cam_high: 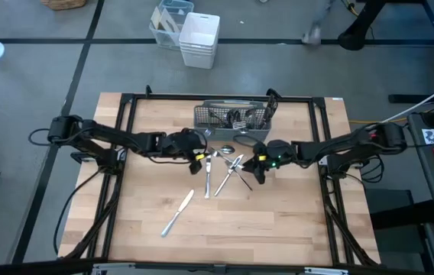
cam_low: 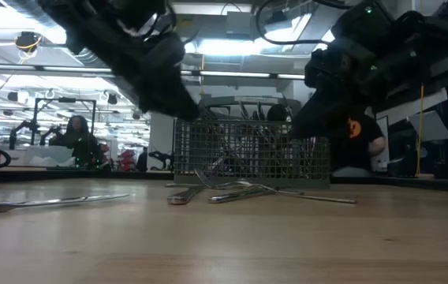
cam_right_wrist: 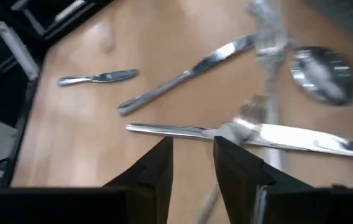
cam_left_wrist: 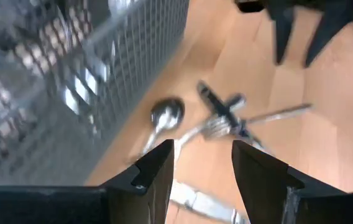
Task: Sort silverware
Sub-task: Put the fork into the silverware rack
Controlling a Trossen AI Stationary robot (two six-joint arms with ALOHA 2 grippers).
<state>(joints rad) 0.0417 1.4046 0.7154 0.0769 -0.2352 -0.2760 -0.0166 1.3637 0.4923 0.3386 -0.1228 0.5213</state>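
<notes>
High view: left hand [cam_high: 199,156] and right hand [cam_high: 257,169], both parted and empty, over crossed silverware [cam_high: 223,169]; caddy [cam_high: 232,116] contents indistinct; lone knife [cam_high: 177,211] on counter [cam_high: 278,221].

Shiny silver cutlery [cam_high: 225,169] is seen against a pale, light-brown wooden tabletop [cam_high: 278,221] marked with fine grain lines. A grey caddy [cam_high: 232,114] is patterned all over with a small square mesh — dark handles are glimpsed through it. Both arms are black; a small yellow tag is shown on the left gripper [cam_high: 199,159], and a green light on the right gripper [cam_high: 257,169]. A stack of white plastic bins [cam_high: 199,40] is set on grey floor.
</notes>
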